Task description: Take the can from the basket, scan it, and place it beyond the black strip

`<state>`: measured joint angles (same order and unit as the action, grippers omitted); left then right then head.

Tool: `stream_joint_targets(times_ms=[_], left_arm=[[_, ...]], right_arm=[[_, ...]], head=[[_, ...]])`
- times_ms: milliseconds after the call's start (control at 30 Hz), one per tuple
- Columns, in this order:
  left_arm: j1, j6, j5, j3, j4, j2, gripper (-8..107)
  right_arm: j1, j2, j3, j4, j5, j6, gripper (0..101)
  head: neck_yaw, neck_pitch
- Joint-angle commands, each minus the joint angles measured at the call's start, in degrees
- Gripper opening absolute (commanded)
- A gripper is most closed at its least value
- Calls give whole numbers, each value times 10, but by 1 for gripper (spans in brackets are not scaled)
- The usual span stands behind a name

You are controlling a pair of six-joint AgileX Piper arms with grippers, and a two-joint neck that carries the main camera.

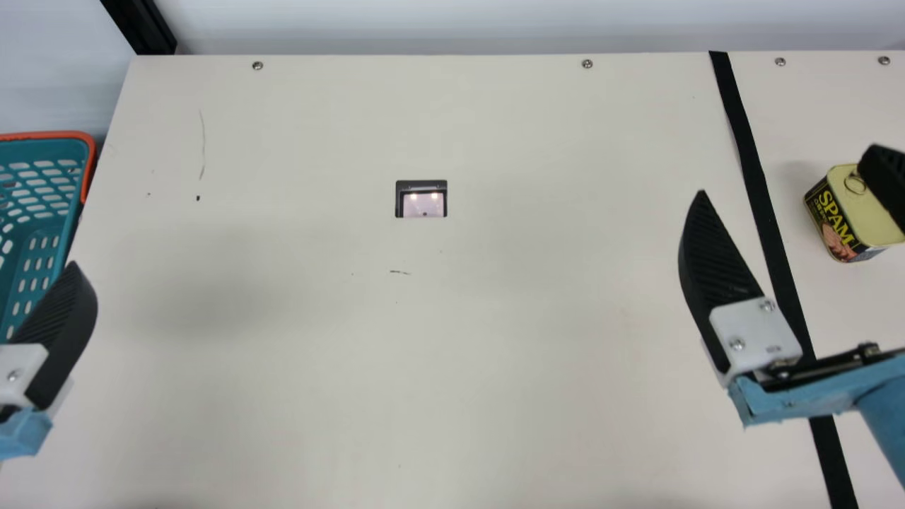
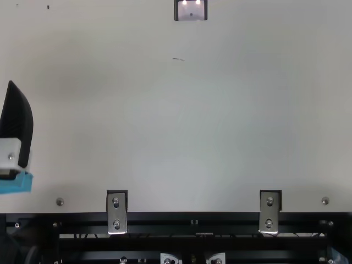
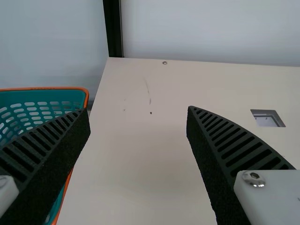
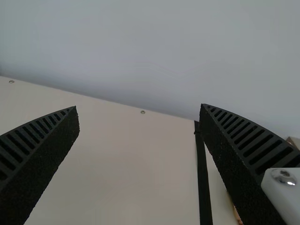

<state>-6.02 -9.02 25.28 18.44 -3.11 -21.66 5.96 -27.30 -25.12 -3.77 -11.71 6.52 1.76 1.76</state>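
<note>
Locate the squat yellow rectangular metal can with a dark printed label [image 1: 848, 215] in the main view, beyond the long black strip [image 1: 763, 219], standing lid up on the flat cream surface [image 1: 495, 353]. Read the right tool [image 1: 787, 169], a pair of black ribbed fingers on a blue mount, as wide open with hold of nothing. Note one finger on the scanner side of the strip and the other across part of the lid in that view; cannot tell contact from clearance there. Read the left tool [image 3: 138, 110], also with black ribbed fingers, as wide open and unloaded, near the teal plastic basket with an orange rim [image 1: 92, 159]. Judge placement as done and withdrawal as the step in hand; do not infer a completed scan at the black-framed rectangular scanner window [image 1: 422, 205] from this moment alone. For the next move, retract the right tool clear of the can without closing the fingers or tipping the can. Take the ring-pull and label from the main view; take from the right wrist view the unfilled gap between the fingertips, with the strip beside one finger. Use the top view for the silver metal brackets [image 2: 116, 213] along the near edge.
</note>
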Motion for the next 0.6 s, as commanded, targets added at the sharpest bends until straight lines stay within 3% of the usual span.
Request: stream_joint_targets(times_ms=[0, 200, 233, 333, 567], left_arm=[[5, 12, 3, -7, 11, 20, 90], [18, 36, 15, -24, 35, 46, 90], [22, 44, 19, -27, 42, 52, 90], [22, 47, 18, -27, 45, 56, 90], [22, 47, 20, -27, 45, 56, 90]], right_arm=[[1, 17, 3, 3, -34, -8, 101], [6, 49, 19, 8, -106, -21, 101], [7, 44, 15, 7, -81, -19, 101], [6, 50, 19, 7, -111, -22, 101], [6, 51, 20, 8, -111, -22, 101]], head=[[-3, 10], [-3, 10], [-3, 10], [-3, 10], [-3, 10]])
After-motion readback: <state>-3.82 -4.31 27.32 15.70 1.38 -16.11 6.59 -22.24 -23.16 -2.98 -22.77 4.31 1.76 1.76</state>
